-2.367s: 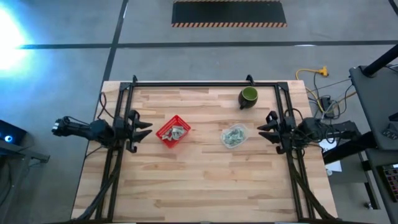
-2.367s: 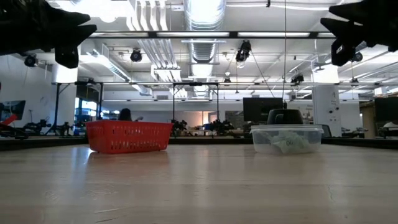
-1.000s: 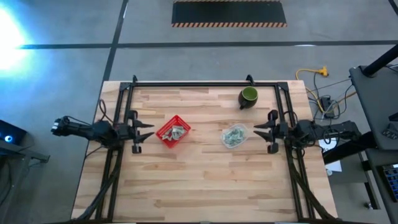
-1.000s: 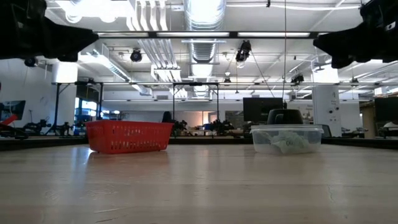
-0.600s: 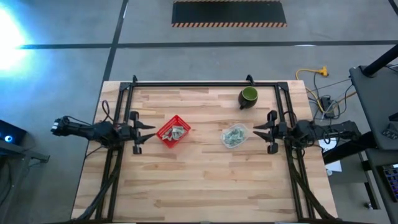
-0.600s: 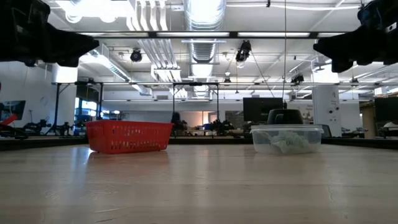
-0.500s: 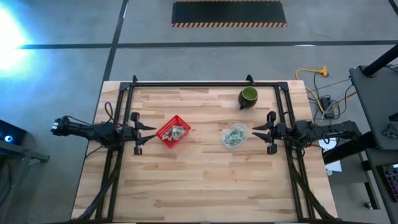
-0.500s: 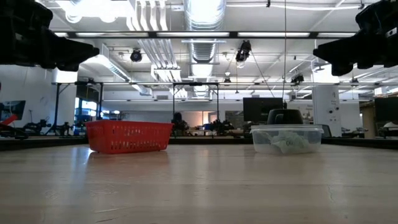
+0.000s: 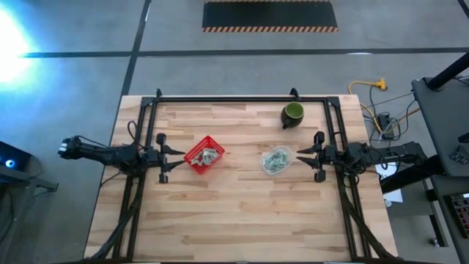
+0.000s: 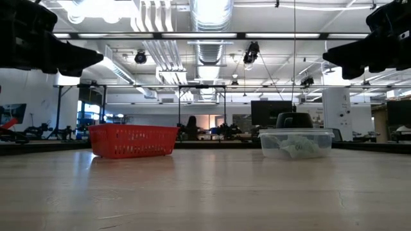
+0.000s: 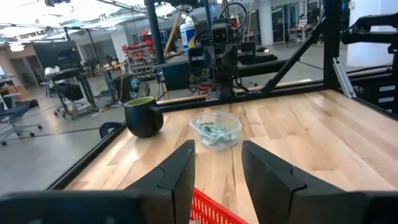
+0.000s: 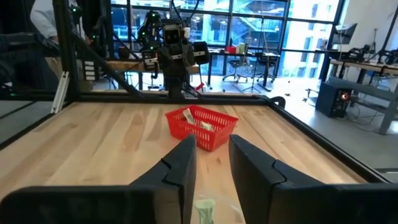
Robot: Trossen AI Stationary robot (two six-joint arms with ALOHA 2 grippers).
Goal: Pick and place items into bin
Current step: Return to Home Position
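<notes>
Your pale wood-plank worktop (image 9: 242, 213) sits in a big open workshop w/ ceiling ducts (image 10: 207, 16) overhead, and a dark green cup (image 9: 293, 113) stands near its rear edge. The small crinkly green-and-white packets (image 9: 276, 160) lie heaped in the clear plastic tub (image 10: 295, 132) & the red mesh basket (image 9: 192, 159). Left tool (image 11: 217, 149) & right tool (image 12: 213, 146) hover at opposite sides, each slightly open, holding nothing.

Bright ceiling lights (image 10: 96, 8), glare on floor (image 9: 13, 37) at high view's left edge, table (image 9: 242, 213) evenly lit, shadows seemingly faint.
</notes>
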